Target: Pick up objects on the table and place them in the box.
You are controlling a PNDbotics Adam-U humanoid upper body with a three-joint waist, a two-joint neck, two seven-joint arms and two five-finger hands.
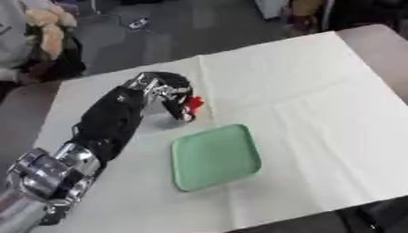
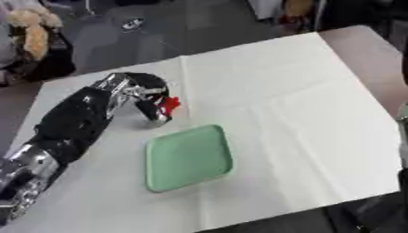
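While the left arm reaches in across the white cloth [image 1: 318, 113], its left hand [image 1: 163, 91] hangs with fingers curled downward, pinching a small red object [image 1: 194, 103] at their tips, just above the cloth. What the red thing is I cannot make out. Just below the hand and a little to its right lies a shallow green tray [image 1: 215, 157], flat on the cloth, apart from the fingers. The right hand shows in neither view.
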